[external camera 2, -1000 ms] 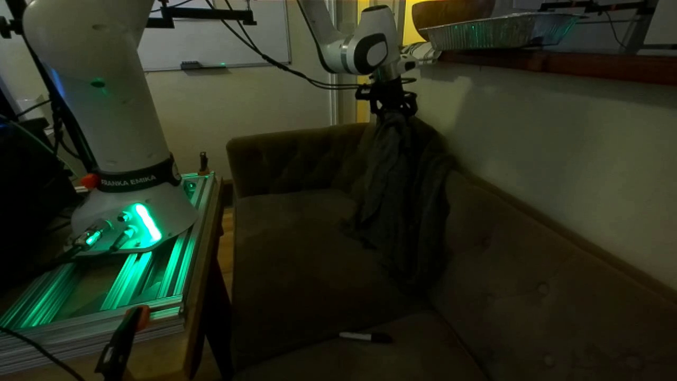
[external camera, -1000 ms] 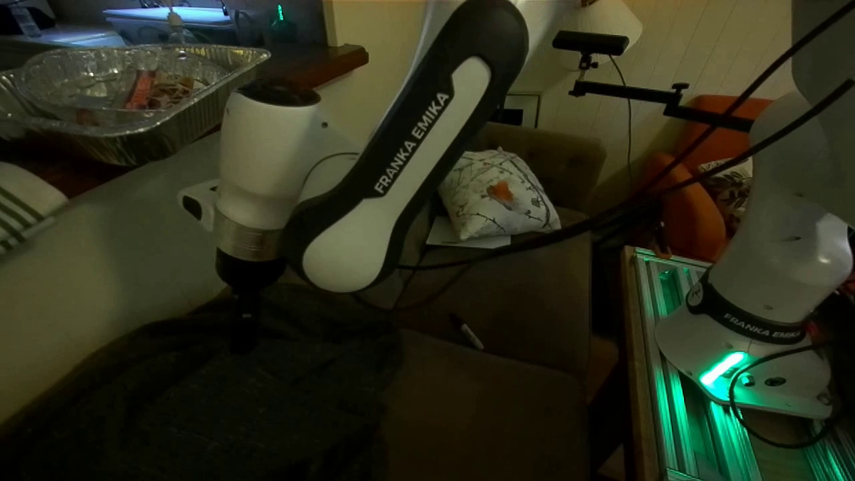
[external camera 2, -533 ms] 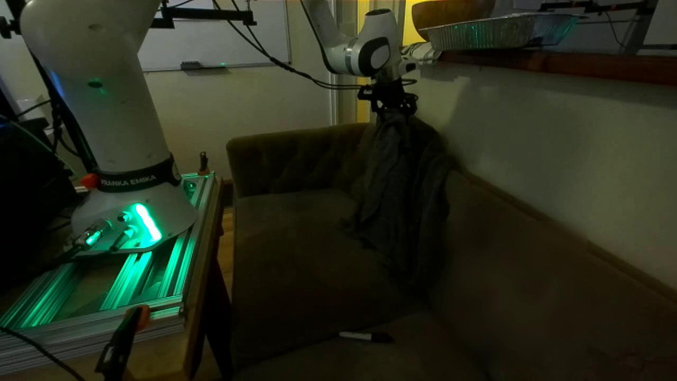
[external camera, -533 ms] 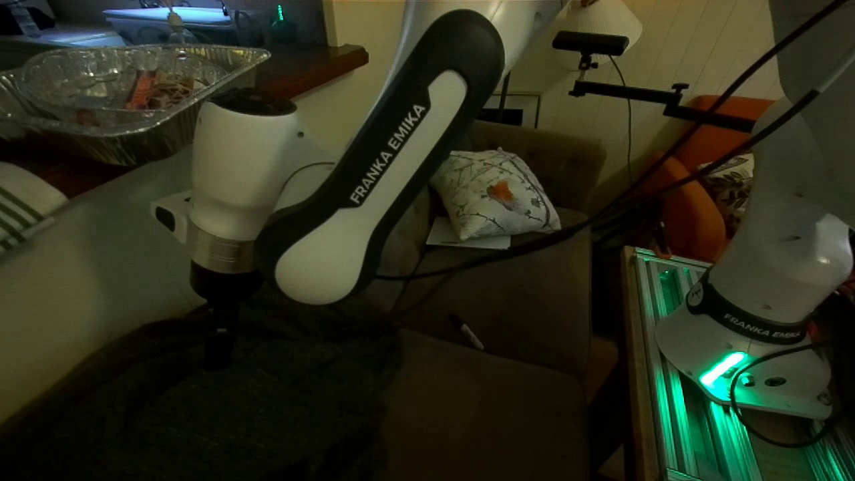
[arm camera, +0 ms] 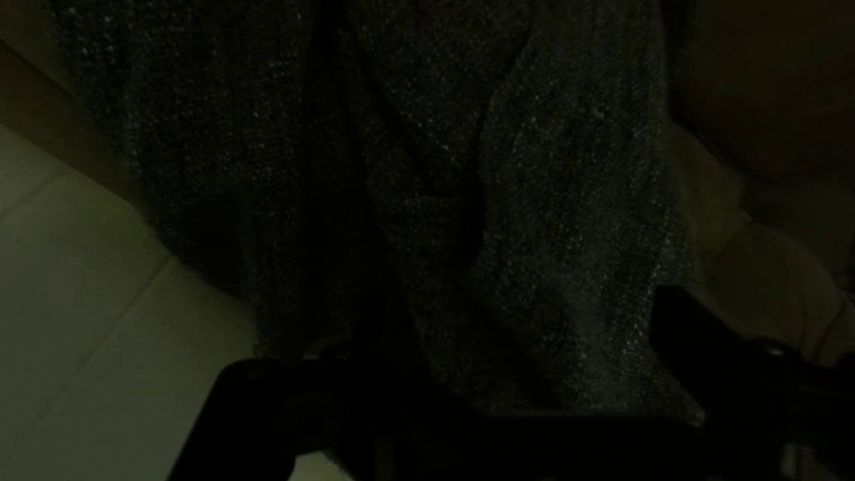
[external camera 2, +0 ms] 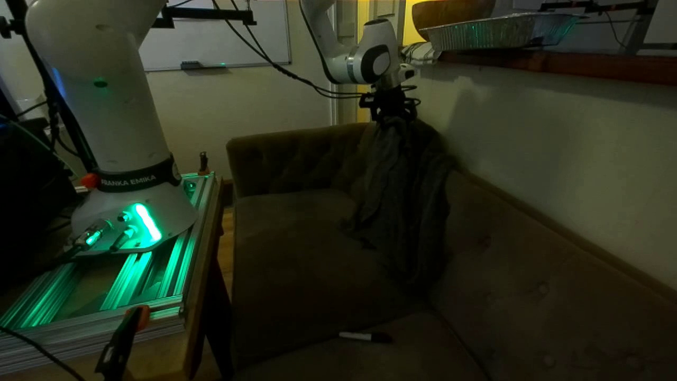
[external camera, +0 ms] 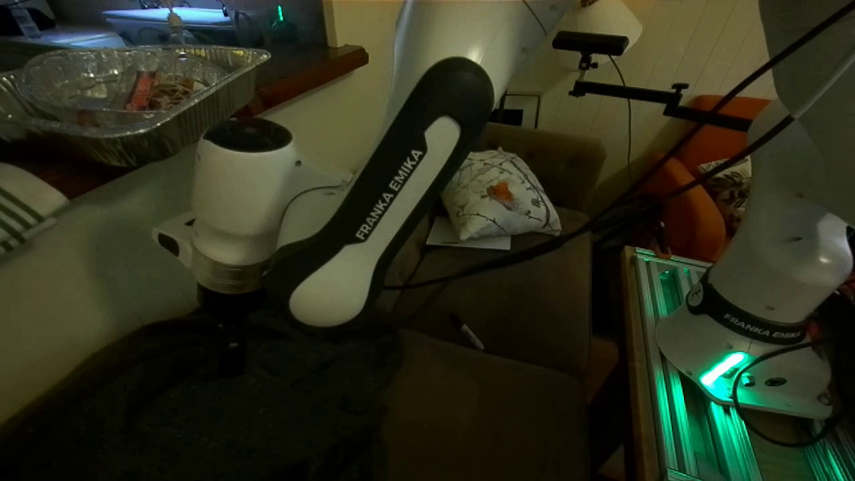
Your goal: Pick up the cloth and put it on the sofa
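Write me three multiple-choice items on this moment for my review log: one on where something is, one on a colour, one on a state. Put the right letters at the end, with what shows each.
1. Where does the marker lie?
A. In the foil tray
B. On the sofa
C. On the pillow

2. What colour is the chair that shows in an exterior view?
A. Blue
B. White
C. Orange

3. What state is the cloth in?
A. Loose and wrinkled
B. Folded into a neat square
C. Rolled into a tight tube

Right letters:
1. B: both exterior views show the marker lying on the seat.
2. C: its visible parts look orange, even in the dim light.
3. A: uneven folds run through it in the wrist view.
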You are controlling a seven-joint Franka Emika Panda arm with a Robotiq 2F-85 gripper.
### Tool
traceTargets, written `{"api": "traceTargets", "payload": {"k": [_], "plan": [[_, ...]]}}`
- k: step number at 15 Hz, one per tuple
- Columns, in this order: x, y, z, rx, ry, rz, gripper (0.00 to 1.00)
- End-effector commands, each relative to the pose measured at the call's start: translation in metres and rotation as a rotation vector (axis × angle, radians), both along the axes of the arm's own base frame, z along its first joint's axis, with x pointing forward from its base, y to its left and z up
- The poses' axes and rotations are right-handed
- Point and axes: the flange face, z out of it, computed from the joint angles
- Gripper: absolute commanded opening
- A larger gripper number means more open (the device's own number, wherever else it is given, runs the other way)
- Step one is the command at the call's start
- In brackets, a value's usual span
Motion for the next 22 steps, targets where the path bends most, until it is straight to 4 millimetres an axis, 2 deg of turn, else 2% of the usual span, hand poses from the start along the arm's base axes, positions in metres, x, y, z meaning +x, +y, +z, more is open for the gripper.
{"api": "traceTargets", "payload": {"k": [1,4,6,7,9,17,19,22], "plan": [[0.016,0.009,-0.02,-0.05,-0.049,0.032,1.0],[0.022,0.017,-0.033,-0.085,-0.069,0.072,1.0],[0.027,0.022,-0.038,-0.097,-0.086,0.092,0.95],[0.028,0.024,-0.039,-0.1,-0.089,0.099,0.73],[0.03,0.028,-0.045,-0.105,-0.096,0.109,0.63],[0.034,0.027,-0.059,-0.097,-0.087,0.096,0.05],[0.034,0.028,-0.056,-0.079,-0.078,0.083,0.0],[0.028,0.032,-0.039,-0.023,-0.035,0.053,0.01]]}}
